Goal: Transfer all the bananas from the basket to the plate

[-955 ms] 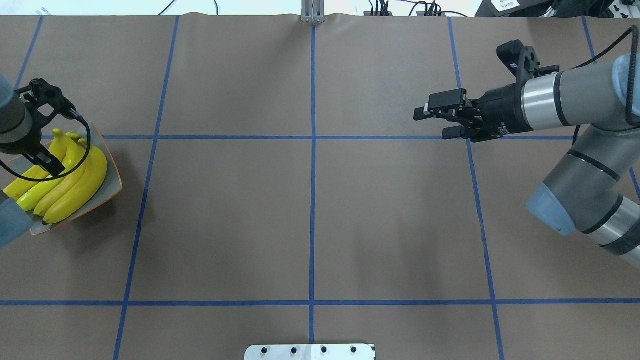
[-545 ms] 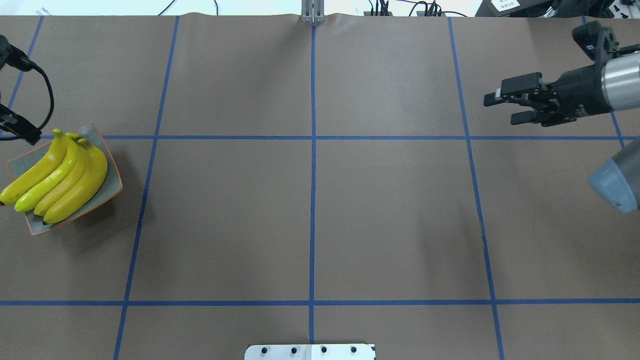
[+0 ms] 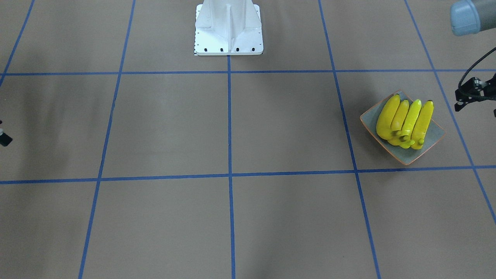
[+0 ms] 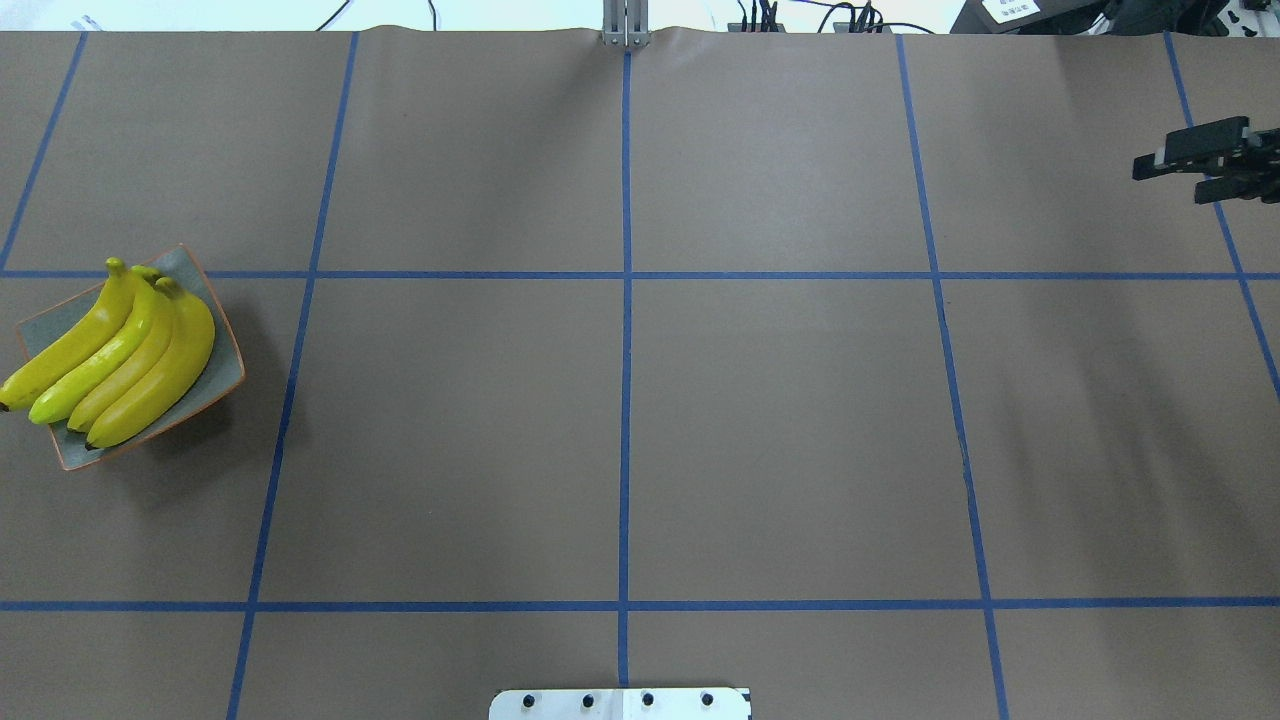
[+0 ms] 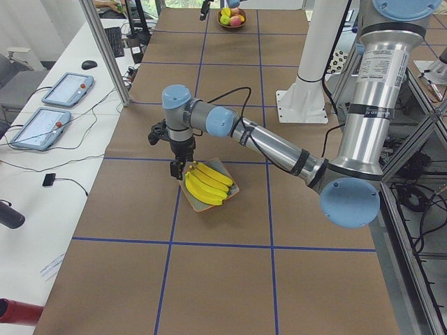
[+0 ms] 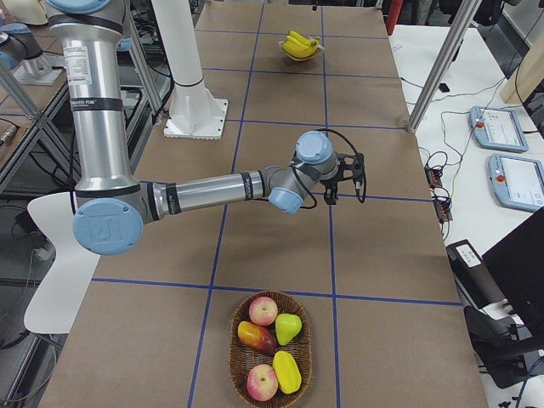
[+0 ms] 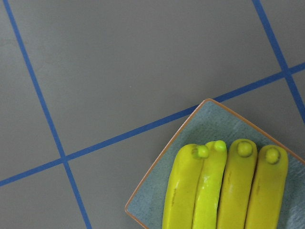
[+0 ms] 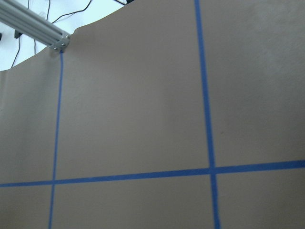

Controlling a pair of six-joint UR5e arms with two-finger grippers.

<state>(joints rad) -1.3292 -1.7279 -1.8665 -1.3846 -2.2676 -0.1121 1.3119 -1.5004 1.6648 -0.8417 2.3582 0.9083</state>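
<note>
Several yellow bananas [image 4: 120, 360] lie side by side on the grey-green plate [image 4: 187, 266] at the table's left; they also show in the front view as bananas [image 3: 405, 120] on the plate [image 3: 434, 135] and in the left wrist view as bananas [image 7: 224, 191]. In the exterior left view my left gripper [image 5: 178, 169] hangs just beside the plate's far-left edge, and it is open. My right gripper [image 4: 1172, 180] is open and empty at the overhead view's right edge. The wicker basket [image 6: 242, 374] holds other fruit and no banana shows in it.
The robot's white base [image 3: 228, 29] stands at the middle of the near table edge. Blue tape lines divide the brown table [image 4: 620, 420]. Tablets and cables lie on a side table [image 5: 49, 132] beyond the far edge.
Both arms have drawn outward. The left arm left the overhead view on the left, uncovering the plate. The right gripper slid to the right edge, still open. The bananas stayed put.
</note>
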